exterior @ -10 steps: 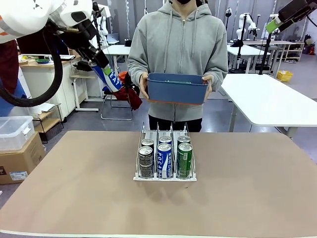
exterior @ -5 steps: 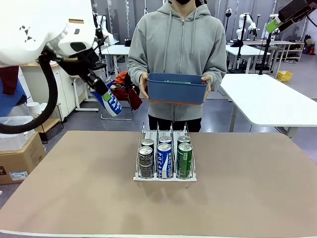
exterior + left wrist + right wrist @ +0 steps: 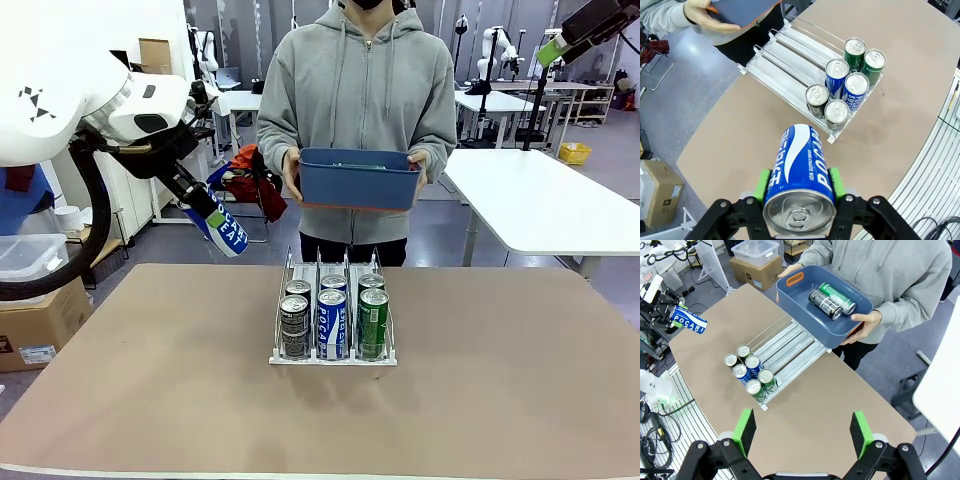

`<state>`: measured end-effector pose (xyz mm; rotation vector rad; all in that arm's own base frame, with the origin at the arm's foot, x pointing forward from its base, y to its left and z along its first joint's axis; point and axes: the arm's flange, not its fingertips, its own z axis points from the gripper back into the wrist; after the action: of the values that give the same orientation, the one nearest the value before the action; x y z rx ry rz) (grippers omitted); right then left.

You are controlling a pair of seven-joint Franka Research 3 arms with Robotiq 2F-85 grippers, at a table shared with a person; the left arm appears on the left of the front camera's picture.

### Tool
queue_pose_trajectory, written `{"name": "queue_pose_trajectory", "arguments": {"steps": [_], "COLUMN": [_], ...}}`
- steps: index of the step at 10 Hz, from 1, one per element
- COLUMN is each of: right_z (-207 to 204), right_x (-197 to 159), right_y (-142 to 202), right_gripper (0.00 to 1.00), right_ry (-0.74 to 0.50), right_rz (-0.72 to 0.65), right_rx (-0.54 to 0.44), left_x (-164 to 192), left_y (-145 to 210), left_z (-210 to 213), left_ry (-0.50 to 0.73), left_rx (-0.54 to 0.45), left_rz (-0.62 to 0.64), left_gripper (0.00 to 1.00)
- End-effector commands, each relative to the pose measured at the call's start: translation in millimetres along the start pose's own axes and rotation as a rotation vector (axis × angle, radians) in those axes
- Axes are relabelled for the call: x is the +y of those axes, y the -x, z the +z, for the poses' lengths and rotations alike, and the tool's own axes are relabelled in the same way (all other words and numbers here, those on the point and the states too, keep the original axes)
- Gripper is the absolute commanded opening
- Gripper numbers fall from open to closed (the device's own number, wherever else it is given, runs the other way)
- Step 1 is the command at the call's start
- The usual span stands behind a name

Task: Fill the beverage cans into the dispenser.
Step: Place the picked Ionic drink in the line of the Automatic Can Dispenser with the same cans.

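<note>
Can [image 3: 800,172], blue, clamped in left claw [image 3: 799,184], long axis along the fingers [image 3: 761,184], silver top toward the wrist, base aimed at dispenser [image 3: 782,52] ahead and below. Bare rear of lanes just past the 6 loaded cans [image 3: 845,92]. Right claw [image 3: 802,432] spread wide, empty, well apart.

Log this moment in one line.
left gripper: shut on blue can, airborne | right gripper: open | dispenser: six cans | blue tub: person holds, two cans inside

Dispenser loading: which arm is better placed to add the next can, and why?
Left: the left gripper holds a blue can, pointed toward the dispenser; the right gripper is open, empty, higher up.
</note>
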<state>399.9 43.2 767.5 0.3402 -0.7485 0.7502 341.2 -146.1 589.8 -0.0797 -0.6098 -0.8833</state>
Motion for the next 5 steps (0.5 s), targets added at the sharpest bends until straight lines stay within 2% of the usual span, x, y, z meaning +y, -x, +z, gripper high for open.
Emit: {"name": "queue_pose_trajectory", "arguments": {"steps": [1, 4, 5], "right_z": [0, 0, 0], "right_x": [0, 0, 0], "right_y": [1, 1, 1], "right_gripper": [1.00, 1.00, 1.00], "right_ry": [0.004, 0.004, 0.004], "right_rz": [-0.003, -0.003, -0.003], "right_rx": [-0.008, -0.008, -0.008], "left_x": [4, 1, -10], "left_y": [-6, -1, -2], "left_z": [2, -2, -4], "left_ry": [-0.011, 0.002, 0.026], "left_rx": [-0.002, 0.004, -0.011], "left_rz": [0.001, 0.000, 0.033], "left_gripper": [0.57, 0.57, 0.57]}}
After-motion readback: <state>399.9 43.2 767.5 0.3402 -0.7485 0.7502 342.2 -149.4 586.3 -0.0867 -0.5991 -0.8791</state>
